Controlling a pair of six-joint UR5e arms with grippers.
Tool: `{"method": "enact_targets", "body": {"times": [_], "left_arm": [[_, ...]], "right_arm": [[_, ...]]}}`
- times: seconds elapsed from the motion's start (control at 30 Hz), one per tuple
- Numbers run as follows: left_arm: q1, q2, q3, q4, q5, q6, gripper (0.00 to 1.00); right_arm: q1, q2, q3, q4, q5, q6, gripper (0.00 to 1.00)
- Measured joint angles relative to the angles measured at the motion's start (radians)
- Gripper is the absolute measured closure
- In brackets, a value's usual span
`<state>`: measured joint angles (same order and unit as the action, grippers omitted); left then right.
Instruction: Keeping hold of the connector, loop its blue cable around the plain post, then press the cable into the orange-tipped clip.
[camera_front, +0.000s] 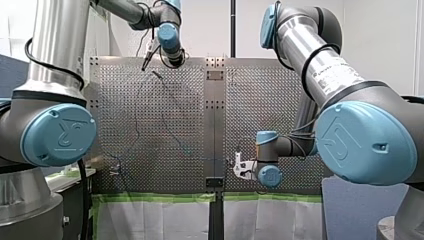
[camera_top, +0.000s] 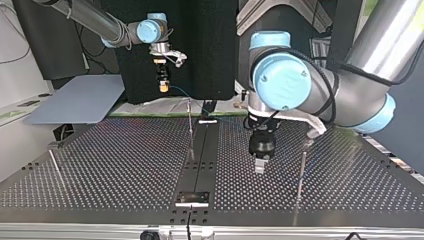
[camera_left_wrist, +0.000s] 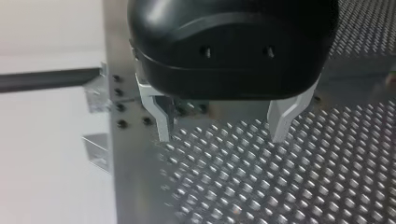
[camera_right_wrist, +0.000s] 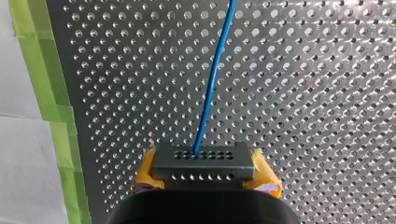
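front view: my left end effector (camera_front: 148, 59) hangs over the desk's (camera_front: 165, 125) far side, my right end effector (camera_front: 239, 167) by its near edge. left wrist view: metal fingers (camera_left_wrist: 161, 116) spread wide, nothing between them. only the right wrist view shows yellow pads (camera_right_wrist: 264, 179) pinching the dark, holed connector (camera_right_wrist: 203, 163), its blue cable (camera_right_wrist: 212, 79) running ahead over the desk.

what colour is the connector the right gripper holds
Dark grey connector, clearest in the right wrist view.

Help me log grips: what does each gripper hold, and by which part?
Right gripper clamps the connector by its two sides; left gripper is open, empty.
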<state>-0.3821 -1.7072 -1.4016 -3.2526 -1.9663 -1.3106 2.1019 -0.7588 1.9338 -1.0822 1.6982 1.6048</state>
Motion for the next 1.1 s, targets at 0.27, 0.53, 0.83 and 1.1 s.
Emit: {"method": "enact_targets", "body": {"times": [0.27, 0.53, 0.83, 1.1], "left_arm": [[0.008, -0.079, 0.0, 0.026, -0.079, 0.079, 0.01], [0.013, -0.134, -0.007, 0.06, -0.152, 0.149, 0.01], [0.014, -0.178, -0.009, 0.077, -0.246, 0.201, 0.01], [0.014, -0.194, -0.018, 0.096, -0.318, 0.221, 0.01]], "right_arm": [[0.002, 0.0, 0.0, 0.002, 0.0, -0.001, 1.0], [0.002, 0.0, 0.0, 0.001, 0.0, -0.001, 1.0], [0.003, 0.0, 0.0, 0.002, 0.0, -0.001, 1.0], [0.004, 0.0, 0.0, 0.002, 0.0, -0.002, 1.0]]}}
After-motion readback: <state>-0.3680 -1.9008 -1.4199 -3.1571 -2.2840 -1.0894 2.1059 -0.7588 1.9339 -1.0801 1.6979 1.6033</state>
